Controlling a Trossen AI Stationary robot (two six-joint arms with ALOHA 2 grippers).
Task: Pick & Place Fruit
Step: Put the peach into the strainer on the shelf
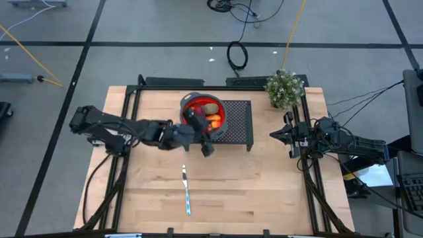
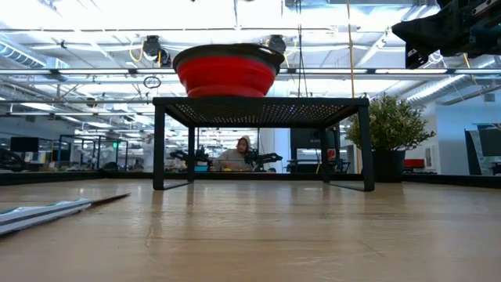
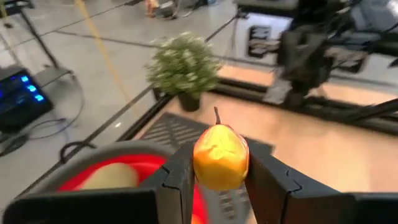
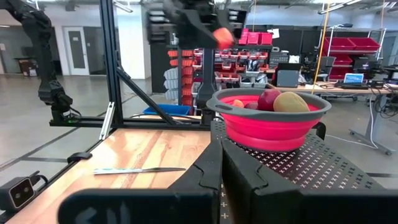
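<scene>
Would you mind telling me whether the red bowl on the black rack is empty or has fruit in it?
It has fruit in it. The red bowl on the black rack shows several pieces above its rim, and the left end effector holds a yellow-orange fruit above it.

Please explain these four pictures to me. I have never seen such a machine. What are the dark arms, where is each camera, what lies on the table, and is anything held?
It is a robot with two dark arms at a wooden table. One picture looks straight down, one looks level across the tabletop, and one camera sits on each wrist. The left gripper is shut on a yellow-orange fruit, above the red bowl. The bowl stands on a black rack and holds more fruit. A knife lies on the table in front, and a small potted plant stands at the far edge. The right gripper is shut and empty, waiting at the right side. In the room behind, a person sits.
</scene>
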